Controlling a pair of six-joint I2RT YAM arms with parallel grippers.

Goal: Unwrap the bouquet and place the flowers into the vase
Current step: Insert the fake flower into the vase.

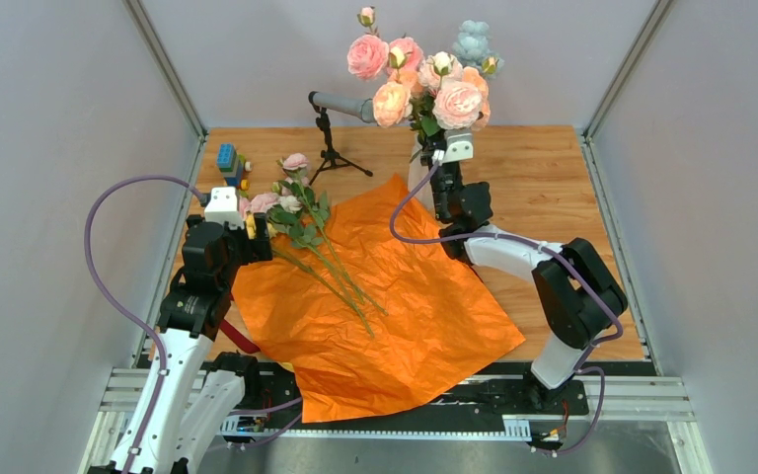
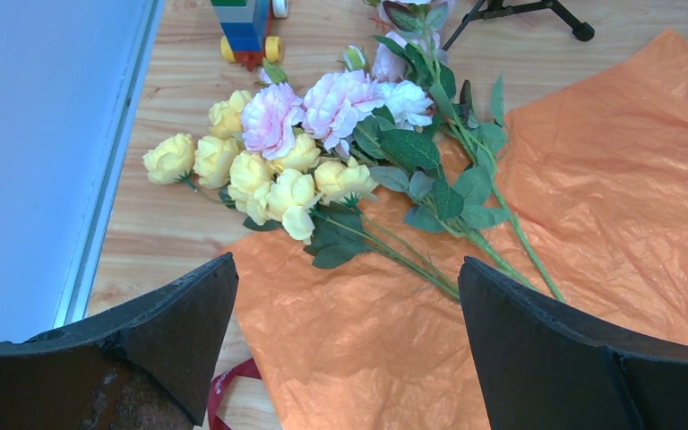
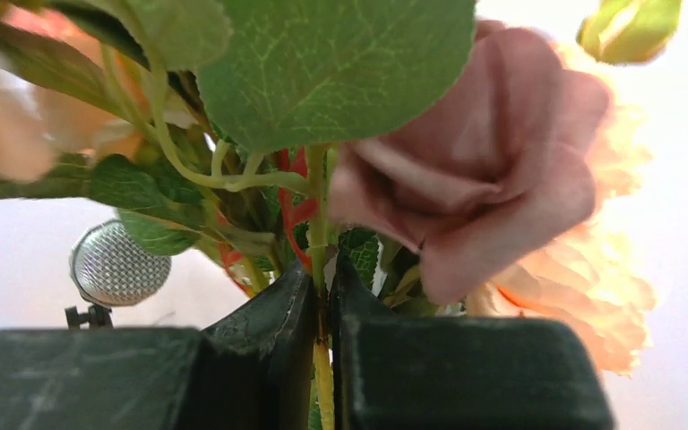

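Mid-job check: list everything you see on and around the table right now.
paper: one sheet, orange, spread mid-table
loose flowers: one cluster, yellow, pink, white, across the paper's left edge
held flowers: one bunch, pink, peach, pale blue, upright at back
vase: one, whitish, mostly hidden behind right arm
ribbon: one, dark red, paper's near-left edge
microphone: one, grey, black stand, back centre
brick toy: one, blue, back left
left fingers: open, above loose flowers
right fingers: shut on a held stem
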